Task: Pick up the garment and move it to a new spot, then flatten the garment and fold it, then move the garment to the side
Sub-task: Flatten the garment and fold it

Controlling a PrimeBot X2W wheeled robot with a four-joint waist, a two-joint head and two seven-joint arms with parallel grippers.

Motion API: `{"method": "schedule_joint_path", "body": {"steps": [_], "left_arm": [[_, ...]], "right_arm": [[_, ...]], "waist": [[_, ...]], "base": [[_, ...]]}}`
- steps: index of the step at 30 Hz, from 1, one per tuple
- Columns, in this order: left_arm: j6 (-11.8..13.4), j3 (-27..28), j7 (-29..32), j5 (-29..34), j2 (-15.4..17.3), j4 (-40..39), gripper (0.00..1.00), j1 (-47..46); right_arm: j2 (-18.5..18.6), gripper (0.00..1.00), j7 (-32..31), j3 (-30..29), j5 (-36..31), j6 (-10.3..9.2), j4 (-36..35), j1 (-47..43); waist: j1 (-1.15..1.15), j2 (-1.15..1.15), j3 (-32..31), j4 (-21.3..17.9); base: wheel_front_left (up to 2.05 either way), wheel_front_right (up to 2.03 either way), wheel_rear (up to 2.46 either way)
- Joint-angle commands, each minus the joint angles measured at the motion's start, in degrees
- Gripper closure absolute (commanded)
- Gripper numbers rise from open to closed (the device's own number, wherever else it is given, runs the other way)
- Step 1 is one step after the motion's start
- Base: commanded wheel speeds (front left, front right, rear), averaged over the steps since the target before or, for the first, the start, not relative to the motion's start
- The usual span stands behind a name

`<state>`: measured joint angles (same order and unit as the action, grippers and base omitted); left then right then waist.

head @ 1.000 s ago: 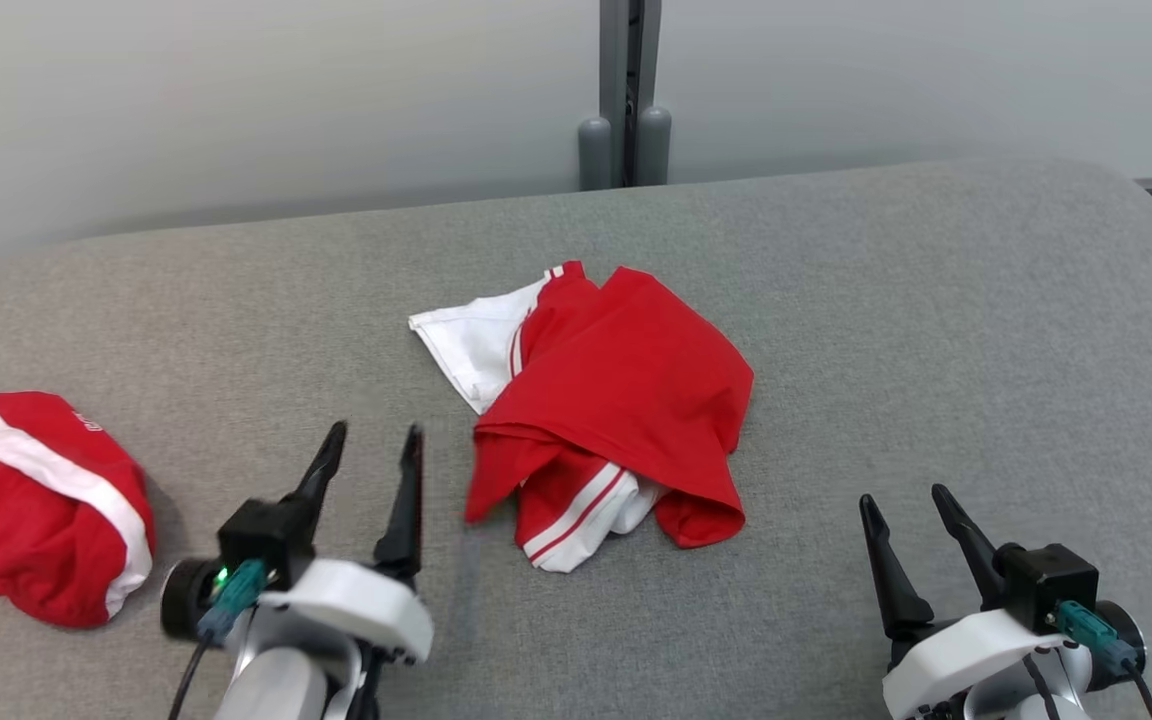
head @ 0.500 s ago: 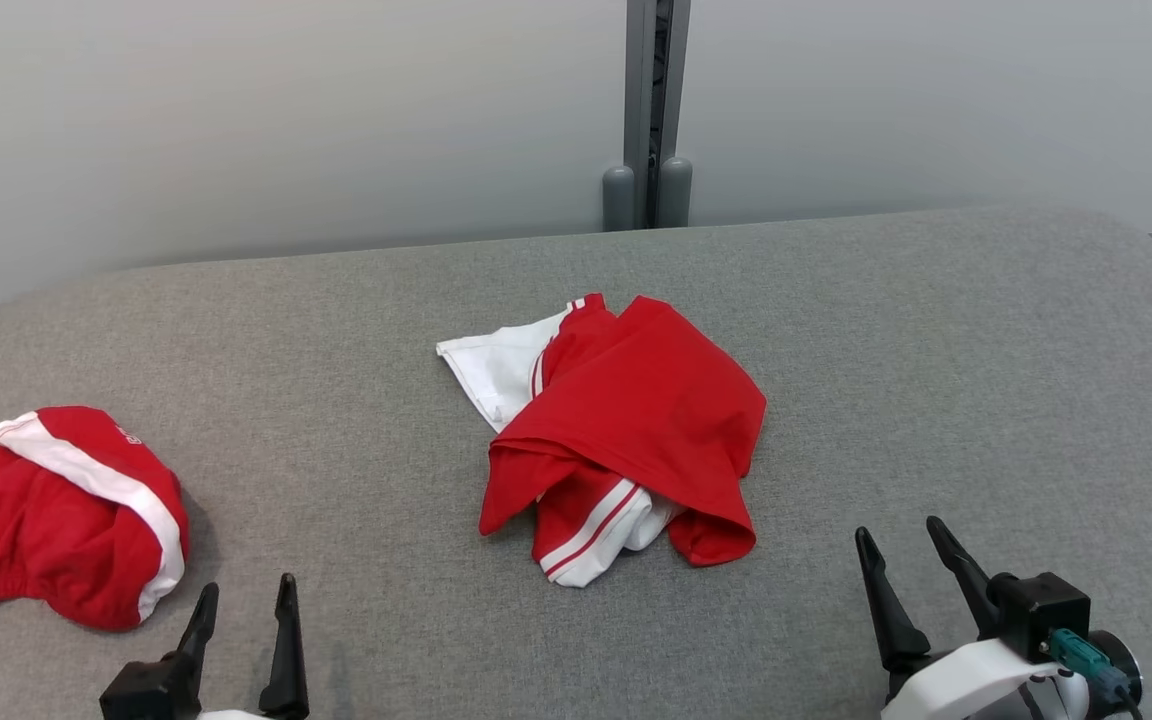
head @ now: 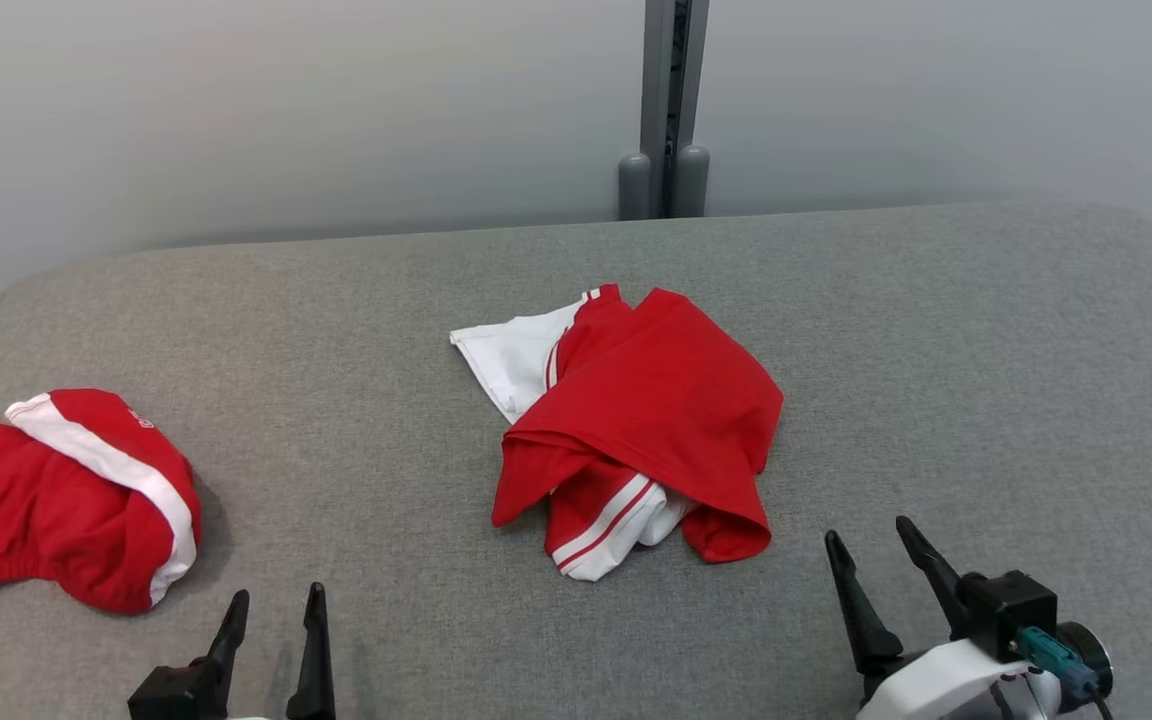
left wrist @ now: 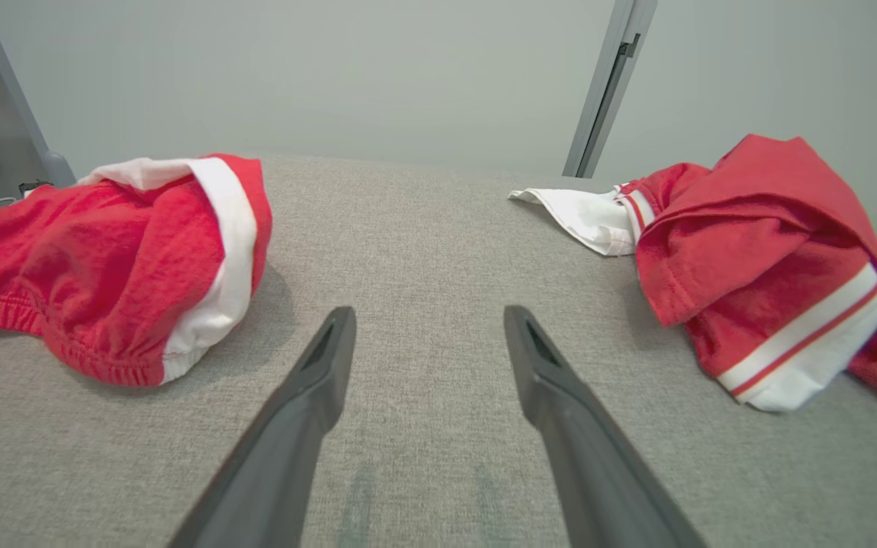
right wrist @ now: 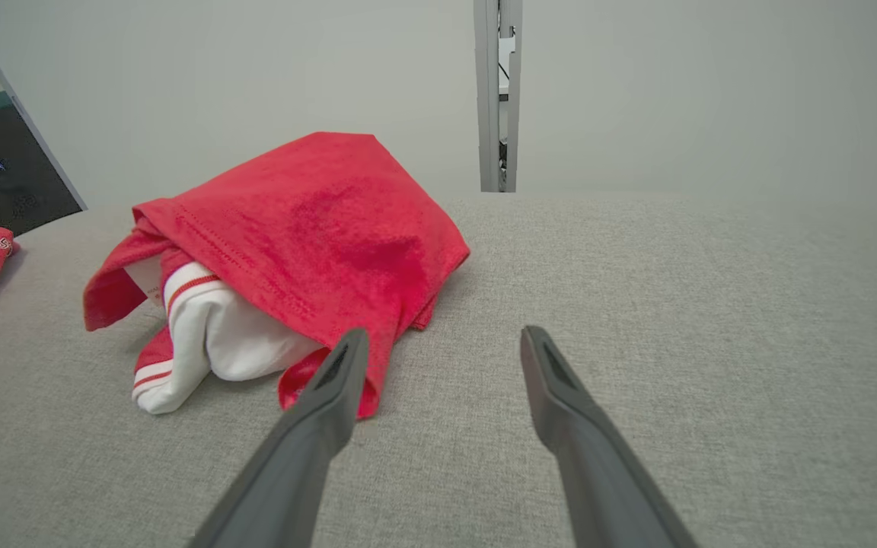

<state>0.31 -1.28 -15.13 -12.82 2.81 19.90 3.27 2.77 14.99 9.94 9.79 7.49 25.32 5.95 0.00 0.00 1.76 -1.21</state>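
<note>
Left gripper (head: pixel 276 592) has pulled back to 7 o'clock, away from the crumpled red-and-white garment (head: pixel 656 420) at table (head: pixel 936 330) centre. Probably nothing is grasped yet, so pickup is still to do. Right gripper (head: pixel 866 528) sits low at 4 o'clock, fingers toward 12. Both claws are released and empty.

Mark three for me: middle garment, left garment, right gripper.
middle garment (head: pixel 676 400), head view, on its red top layer.
left garment (head: pixel 46 500), head view, on its red body.
right gripper (head: pixel 867 530), head view, midway between its open fingertips.
</note>
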Motion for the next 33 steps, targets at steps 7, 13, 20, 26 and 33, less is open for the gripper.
{"method": "schedule_joint_path", "body": {"steps": [7, 13, 20, 26, 33], "left_arm": [[-0.15, -3.04, -0.04, -0.6, 0.21, 1.07, 0.0, -1.64], [0.19, -4.24, -0.03, -1.22, 0.21, 1.73, 0.0, -2.15], [-0.08, -6.43, -0.03, -1.16, 0.15, 2.39, 0.0, -2.86], [0.36, -7.88, -0.03, -2.1, 0.2, 3.14, 0.0, -3.8], [0.87, -8.24, -0.03, -2.81, 0.19, 3.35, 0.0, -3.95]], "right_arm": [[0.26, 0.0, 0.28, 7.04, -0.44, 0.01, -0.22, 5.84], [0.5, 0.0, 0.28, 12.38, -1.58, 0.01, 3.36, 12.92], [0.64, 0.0, 0.2, 16.56, -2.63, 0.01, 11.55, 21.02], [0.52, 0.0, 0.17, 17.42, -4.67, 0.01, 21.45, 26.76], [0.43, 0.83, 0.16, 18.35, -5.3, 0.01, 28.33, 29.49]], "waist": [[0.0, 0.0, 1.33, 5.36], [0.0, 0.0, 2.39, 9.73], [0.0, 0.0, 4.08, 13.46], [0.0, 0.0, 5.04, 15.38], [0.0, 0.0, 5.38, 15.65]], "base": [[0.0, 0.0, 0.0], [0.0, 0.0, 0.0], [0.0, 0.0, 0.0], [0.0, 0.0, 0.0], [0.0, 0.0, 0.0]]}}
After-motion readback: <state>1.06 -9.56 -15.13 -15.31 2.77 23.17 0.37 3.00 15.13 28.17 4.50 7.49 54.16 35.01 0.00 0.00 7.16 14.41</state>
